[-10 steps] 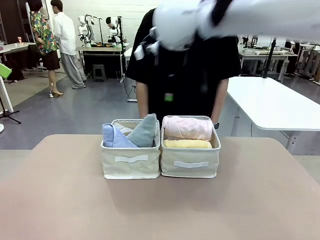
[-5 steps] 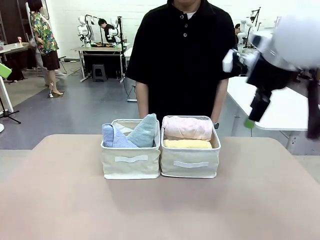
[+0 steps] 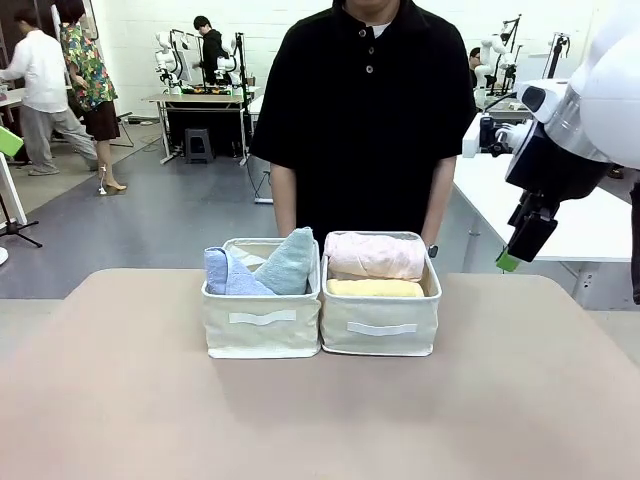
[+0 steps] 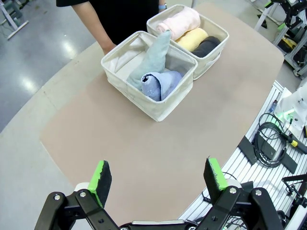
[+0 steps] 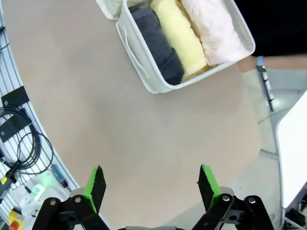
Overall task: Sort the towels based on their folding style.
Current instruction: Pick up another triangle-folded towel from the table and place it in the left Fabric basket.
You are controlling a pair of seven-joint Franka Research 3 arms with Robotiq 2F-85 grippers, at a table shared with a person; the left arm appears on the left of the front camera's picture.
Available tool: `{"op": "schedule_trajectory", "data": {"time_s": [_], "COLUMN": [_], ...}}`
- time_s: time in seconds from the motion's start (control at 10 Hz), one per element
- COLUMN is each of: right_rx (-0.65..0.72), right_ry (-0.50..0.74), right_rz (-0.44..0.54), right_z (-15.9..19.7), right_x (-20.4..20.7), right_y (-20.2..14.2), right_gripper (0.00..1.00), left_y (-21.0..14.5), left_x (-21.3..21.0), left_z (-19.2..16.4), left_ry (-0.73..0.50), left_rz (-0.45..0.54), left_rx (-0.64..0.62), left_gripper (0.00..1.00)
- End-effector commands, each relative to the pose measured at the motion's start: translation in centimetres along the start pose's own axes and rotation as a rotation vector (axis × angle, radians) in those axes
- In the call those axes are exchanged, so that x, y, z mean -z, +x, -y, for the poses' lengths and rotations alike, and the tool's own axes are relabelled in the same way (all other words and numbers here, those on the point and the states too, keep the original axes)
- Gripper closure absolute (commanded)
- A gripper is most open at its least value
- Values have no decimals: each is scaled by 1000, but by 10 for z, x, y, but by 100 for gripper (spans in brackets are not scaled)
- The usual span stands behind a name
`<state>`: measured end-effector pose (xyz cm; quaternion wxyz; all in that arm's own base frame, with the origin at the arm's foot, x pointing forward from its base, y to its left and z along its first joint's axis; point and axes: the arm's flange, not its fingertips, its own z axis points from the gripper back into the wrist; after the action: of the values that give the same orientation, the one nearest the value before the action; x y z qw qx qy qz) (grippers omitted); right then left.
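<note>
Towels (image 4: pixel 158 72) lie sorted in both baskets (image 4: pixel 163 108), far beyond the empty, wide-open left gripper (image 4: pixel 158 177) and right gripper (image 5: pixel 149 184); sorting looks finished, so retreat seems next.

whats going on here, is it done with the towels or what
Nothing is being handled right now. The towels sit sorted in two cream baskets: the light blue cone and blue-grey cone in the left basket, the pink roll, yellow roll and dark grey roll in the right basket. Both the left gripper and right gripper hang open and empty above the table. A person stands behind the baskets.
</note>
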<state>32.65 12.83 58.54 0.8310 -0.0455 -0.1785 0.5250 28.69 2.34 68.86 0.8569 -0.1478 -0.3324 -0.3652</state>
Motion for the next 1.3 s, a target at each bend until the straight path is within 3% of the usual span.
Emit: {"op": "schedule_trajectory", "data": {"time_s": [0.0, 0.1, 0.3, 0.4, 0.6, 0.7, 0.8, 1.0, 1.2], "right_rx": [11, 0, 124, 144, 228, 243, 289, 388, 502], "right_ry": [6, 0, -62, 12, 127, 170, 202, 142, -56], "right_rz": [-17, 0, 146, 232, 500, 648, 714, 692, 590], "right_z": [3, 0, 10, 11, 20, 18, 16, 11, 7], "right_x": [1, 0, -88, -121, -166, -176, -175, -167, -169], "right_y": [3, 0, -18, -43, -113, -149, -182, -230, -240], "right_gripper": [0, 0, 0, 0, 0, 0, 0, 0, 0], "left_y": [1, 1, 1, 1, 1, 1, 1, 1, 1], "left_x": [1, 1, 1, 1, 1, 1, 1, 1, 1], "left_z": [0, 0, 0, 0, 0, 0, 0, 0, 0], "left_ry": [-1, -1, -1, -1, -1, -1, -1, -1, -1], "left_rz": [5, 5, 5, 5, 5, 5, 5, 5, 5], "left_rx": [5, 5, 5, 5, 5, 5, 5, 5, 5], "left_gripper": [0, 0, 0, 0, 0, 0, 0, 0, 0]}}
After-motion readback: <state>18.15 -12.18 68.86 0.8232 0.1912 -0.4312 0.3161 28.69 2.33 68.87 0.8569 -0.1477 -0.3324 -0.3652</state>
